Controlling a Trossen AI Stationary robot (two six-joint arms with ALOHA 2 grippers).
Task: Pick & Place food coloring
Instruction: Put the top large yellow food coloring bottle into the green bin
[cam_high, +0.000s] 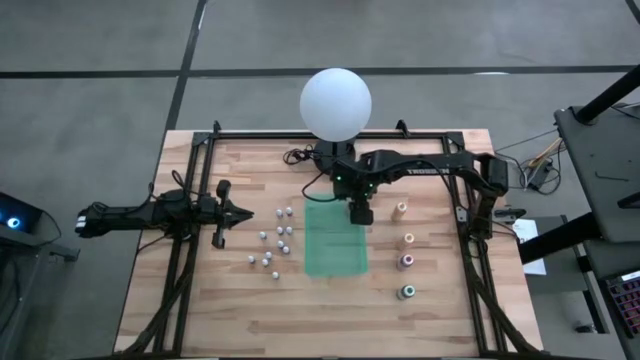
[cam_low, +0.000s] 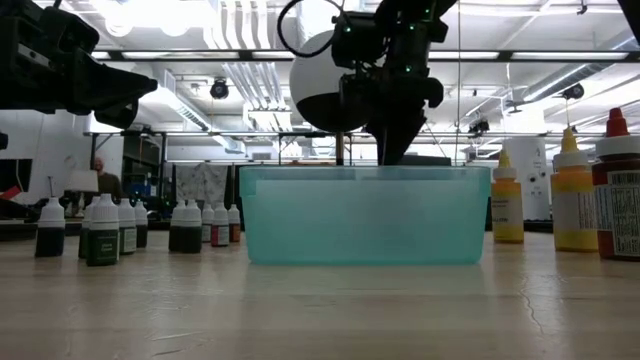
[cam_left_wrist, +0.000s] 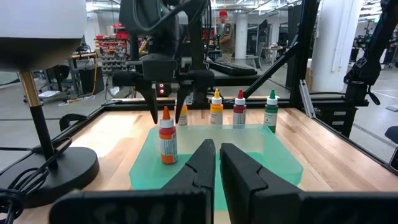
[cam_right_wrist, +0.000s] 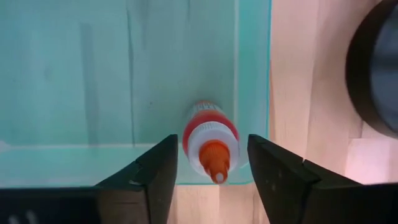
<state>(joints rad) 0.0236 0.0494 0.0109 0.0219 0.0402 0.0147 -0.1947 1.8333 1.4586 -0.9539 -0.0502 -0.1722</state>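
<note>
place: a robotics lab or workshop in an industrial hall
floor: bare grey concrete (cam_high: 90, 100) around the rig
ceiling: exposed ducts (cam_low: 240, 75) and strip lights overhead
worktop: wood-plank worktop (cam_high: 250, 310) inside a black metal frame (cam_high: 180, 270)
background: white columns (cam_left_wrist: 326, 43), stocked shelves (cam_left_wrist: 112, 46), a person (cam_left_wrist: 225, 31) standing among benches
equipment: cabling (cam_high: 540, 160) and gear beside the rig
</note>
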